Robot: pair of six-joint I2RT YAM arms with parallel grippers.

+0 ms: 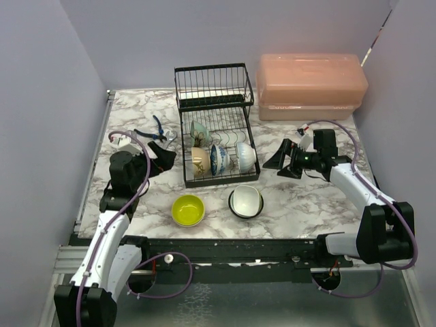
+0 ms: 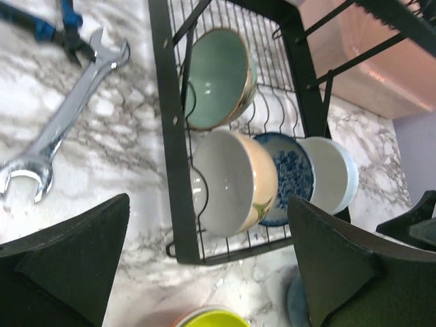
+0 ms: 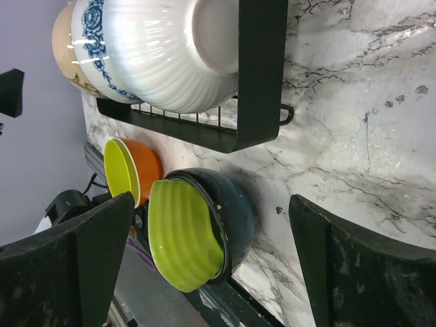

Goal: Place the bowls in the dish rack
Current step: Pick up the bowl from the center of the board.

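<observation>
Marbled worktop, lilac walls. At the rack's six o'clock sit a yellow-green bowl point(image 1: 189, 210) and a dark-sided bowl point(image 1: 246, 201). The left tool point(image 1: 162, 155) and right tool point(image 1: 281, 163) both gape empty. Best to pinch one rim and stand that bowl edgewise in a free slot of the dish rack point(image 1: 211, 85), behind the four already loaded.

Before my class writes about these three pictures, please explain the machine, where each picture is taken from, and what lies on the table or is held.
Two robot arms are bolted to a marble-patterned table. One picture looks down from above; the others come from cameras on each wrist. The left gripper and right gripper are open, holding nothing. The black wire dish rack holds four bowls on edge. A yellow-green bowl and a dark-sided bowl sit in front. A wrench, blue-handled pliers and a pink lidded box lie nearby.
</observation>
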